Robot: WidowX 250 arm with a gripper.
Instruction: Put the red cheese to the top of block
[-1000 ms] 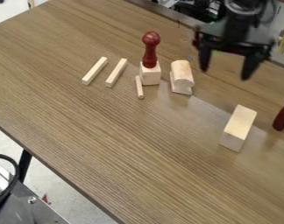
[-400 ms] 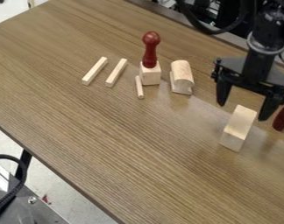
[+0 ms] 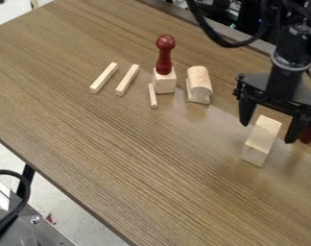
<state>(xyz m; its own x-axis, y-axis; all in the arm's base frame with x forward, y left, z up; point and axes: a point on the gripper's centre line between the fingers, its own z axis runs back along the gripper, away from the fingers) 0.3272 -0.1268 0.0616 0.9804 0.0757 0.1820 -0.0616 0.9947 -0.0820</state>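
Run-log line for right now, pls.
hand: open, over rectangular wooden block | red knobbed peg: upright on wooden cube | second red piece: partly behind hand

A brown wood-grain table [image 3: 119, 158] stretched diagonally over a pale, speckled floor [image 3: 68, 211], soft light shining on its top. Below its near edge stood a black leg [image 3: 28, 178], beside a grey metal panel [image 3: 42, 236] with a curved black cable [image 3: 28, 192]. Dark equipment [image 3: 246, 13] sat beyond the grey strip [image 3: 177, 15] along its far edge.

The arm hangs from the upper right, its hand [image 3: 268, 133] pointing down with fingers spread wide.
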